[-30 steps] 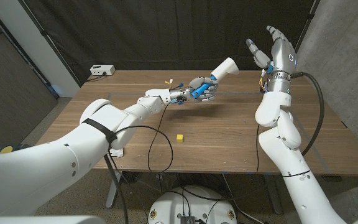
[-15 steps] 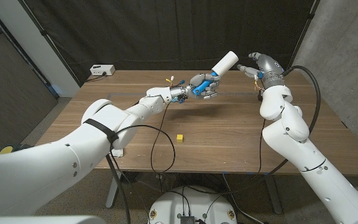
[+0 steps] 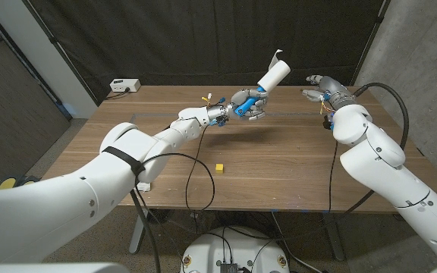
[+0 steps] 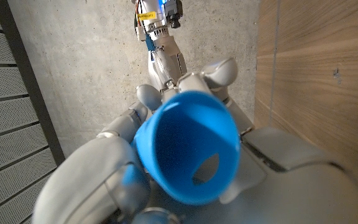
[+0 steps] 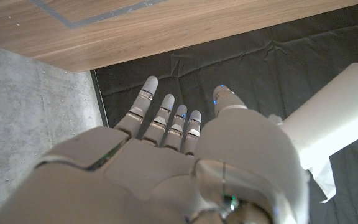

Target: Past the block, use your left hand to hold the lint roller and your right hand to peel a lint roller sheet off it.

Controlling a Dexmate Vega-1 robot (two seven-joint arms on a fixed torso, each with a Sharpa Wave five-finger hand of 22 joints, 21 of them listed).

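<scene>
While left robot hand (image 3: 247, 105) grips lint roller (image 3: 272, 76), its sheet (image 3: 276, 54) curls.

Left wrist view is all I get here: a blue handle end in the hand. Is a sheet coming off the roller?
Observer: In the head view, a sheet corner stands loose at the lint roller's far end.
Reviewer: Does the right hand have it?
Observer: No. The right hand is beside the roll, apart from it, fingers spread, holding nothing.
Reviewer: And the block?
Observer: The yellow block sits on the table, nearer the robot than the left hand.
</scene>
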